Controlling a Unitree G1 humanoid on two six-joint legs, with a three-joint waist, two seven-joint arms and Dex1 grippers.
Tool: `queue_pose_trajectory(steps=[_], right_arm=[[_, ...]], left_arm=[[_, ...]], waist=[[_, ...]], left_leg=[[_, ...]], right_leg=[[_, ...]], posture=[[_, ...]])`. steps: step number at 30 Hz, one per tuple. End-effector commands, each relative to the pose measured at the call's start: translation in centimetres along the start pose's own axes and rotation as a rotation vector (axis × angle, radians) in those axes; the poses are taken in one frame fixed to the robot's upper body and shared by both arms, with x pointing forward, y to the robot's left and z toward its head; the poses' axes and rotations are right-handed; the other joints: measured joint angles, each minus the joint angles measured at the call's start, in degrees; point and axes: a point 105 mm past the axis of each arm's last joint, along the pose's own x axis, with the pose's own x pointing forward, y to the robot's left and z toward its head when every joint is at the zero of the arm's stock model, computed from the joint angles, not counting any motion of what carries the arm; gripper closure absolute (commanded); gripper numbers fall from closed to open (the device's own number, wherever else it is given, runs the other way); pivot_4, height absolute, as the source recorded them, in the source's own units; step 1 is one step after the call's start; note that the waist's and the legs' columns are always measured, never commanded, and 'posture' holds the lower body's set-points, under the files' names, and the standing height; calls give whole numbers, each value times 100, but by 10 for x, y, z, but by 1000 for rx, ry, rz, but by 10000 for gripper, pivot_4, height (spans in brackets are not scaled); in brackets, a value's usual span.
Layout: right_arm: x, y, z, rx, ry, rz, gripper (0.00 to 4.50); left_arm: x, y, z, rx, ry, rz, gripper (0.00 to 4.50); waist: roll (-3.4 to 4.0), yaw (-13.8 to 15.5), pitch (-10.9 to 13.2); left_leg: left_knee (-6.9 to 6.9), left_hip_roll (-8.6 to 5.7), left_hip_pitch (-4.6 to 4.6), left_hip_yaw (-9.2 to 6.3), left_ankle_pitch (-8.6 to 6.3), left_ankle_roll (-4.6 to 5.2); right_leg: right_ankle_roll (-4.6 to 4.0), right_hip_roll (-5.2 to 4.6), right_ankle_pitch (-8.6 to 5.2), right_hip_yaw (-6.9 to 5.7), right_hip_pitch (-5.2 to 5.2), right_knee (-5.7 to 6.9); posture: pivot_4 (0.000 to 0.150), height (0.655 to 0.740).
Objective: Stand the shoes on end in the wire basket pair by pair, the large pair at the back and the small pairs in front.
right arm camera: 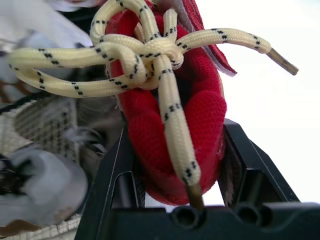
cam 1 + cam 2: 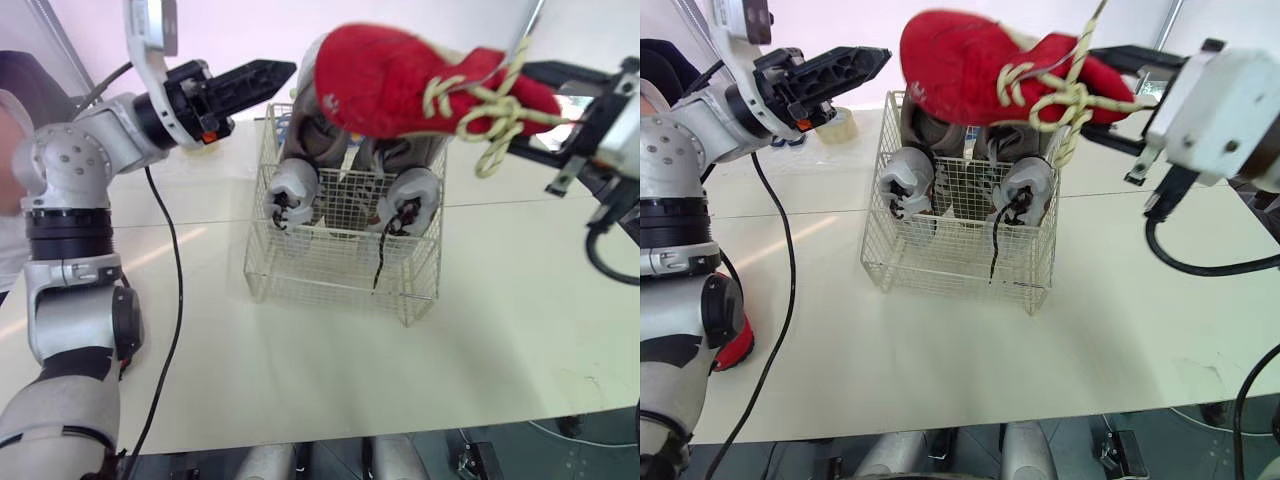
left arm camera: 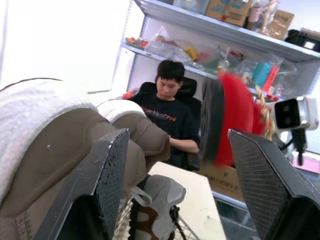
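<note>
Fingers (image 1: 116,175) of the right gripper (image 1: 180,155) were clenched on either side of the red shoe (image 2: 400,80), gripping it near its laced end, and its cream laces (image 2: 490,110), flecked with black, hung in a loose knot with their ends dangling. The shoe was held in the air above the wire basket (image 2: 340,275), lying roughly level, its rounded end pointing to the robot's left. The basket stood on the white table (image 2: 300,380). At its back stood the large brown boots (image 3: 65,145) with pale fleece at their tops. In front of them two small grey shoes, one on the left (image 2: 292,190) and one on the right (image 2: 412,195), stood on end against the front wire with their black laces hanging down. The left gripper (image 3: 178,136) hung off the table near the basket's back left corner and aimed toward the red shoe. Its fingers were spread apart with nothing between them. Past those fingers, in the left wrist view, a person (image 3: 167,115) in a black shirt sat on a dark chair in front of cluttered shelves (image 3: 210,20).
</note>
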Motion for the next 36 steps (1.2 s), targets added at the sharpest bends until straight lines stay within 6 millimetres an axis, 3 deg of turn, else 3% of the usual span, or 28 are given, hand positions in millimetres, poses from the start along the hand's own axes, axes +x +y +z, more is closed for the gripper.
queue_pose_trajectory(steps=[1,11,14,18,19,22,26,28,33,36], right_arm=[[4,-3,9,-85,-42,-4,28555],[17,1,18,-97,-113,39,28555],[20,2,21,-104,-124,56,28555],[22,3,23,-109,-132,73,28555],[22,3,23,-110,-132,75,28555],[21,1,21,-73,-125,70,28555],[16,1,14,73,-85,87,11802],[7,-3,14,271,-98,68,1329],[-27,-6,13,695,-121,72,0],[-45,3,13,956,-171,83,0]], left_arm=[[7,-14,0,50,69,-70,12678],[15,-11,-17,56,148,-87,12678],[16,-13,-19,56,148,-104,20463],[17,-12,-17,54,130,-108,39668],[18,-11,-17,52,126,-107,42638],[17,-11,-20,49,125,-108,42905],[17,-13,-19,42,104,-109,42906],[14,-13,-16,30,74,-104,42906],[6,-16,-8,-6,-28,-91,42906],[3,-15,-1,-26,-107,-71,42906]], waist=[[0,-2,0],[0,-1,0],[0,-1,0],[0,0,0],[0,0,0],[0,-1,0],[0,2,0],[0,25,0],[-1,39,0],[-2,42,0]], left_leg=[[0,0,0,0,5,-9],[1,0,-1,0,11,-18],[1,0,-2,0,11,-18],[-1,0,-2,-1,11,-18],[-1,0,-2,0,11,-17],[0,0,-2,0,10,-15],[0,0,-2,0,11,-17],[0,0,-2,-2,5,-7],[-1,1,-6,-8,-2,16],[-1,1,-6,-11,-5,19]], right_leg=[[0,0,0,0,1,0],[0,0,0,1,5,4],[0,1,0,1,4,4],[0,2,0,1,3,4],[0,1,0,1,3,4],[0,2,0,1,3,5],[0,1,0,1,3,5],[0,1,0,1,4,5],[-1,0,0,0,3,5],[-1,0,0,-3,10,3]], posture=[[1500,7400],[1500,7400],[1500,7400],[1500,7400],[1500,7400],[1500,7400],[1500,7400],[1500,7400],[1500,7400],[1500,7400]])
